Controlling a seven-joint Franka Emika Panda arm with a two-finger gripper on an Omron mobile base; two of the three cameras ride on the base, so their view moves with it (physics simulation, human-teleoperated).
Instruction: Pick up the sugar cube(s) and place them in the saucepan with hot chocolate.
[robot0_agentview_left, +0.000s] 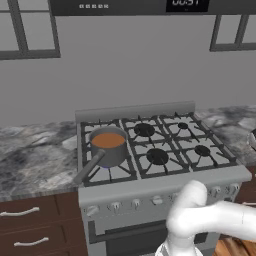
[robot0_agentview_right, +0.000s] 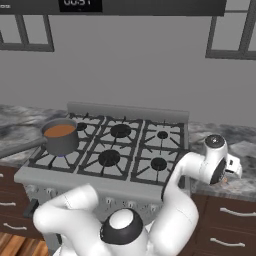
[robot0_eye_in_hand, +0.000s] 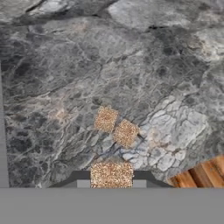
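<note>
Gripper (robot0_eye_in_hand: 111, 181) clenched on one sugar cube (robot0_eye_in_hand: 111, 174) above the marble counter (robot0_eye_in_hand: 65, 65); two more cubes (robot0_eye_in_hand: 106, 119) lie there; saucepan with hot chocolate (robot0_agentview_left: 108, 145) sits on the stove's front-left burner, no cube visible inside yet

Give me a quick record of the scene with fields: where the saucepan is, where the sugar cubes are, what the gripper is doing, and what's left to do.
saucepan with hot chocolate: front-left burner of the stove, handle toward the front left
sugar cubes on counter: two, corners touching, on the marble counter
held cube: between the finger tips
gripper: shut on a sugar cube
gripper location: over the counter right of the stove
remaining: no cube visible in the saucepan yet
</note>
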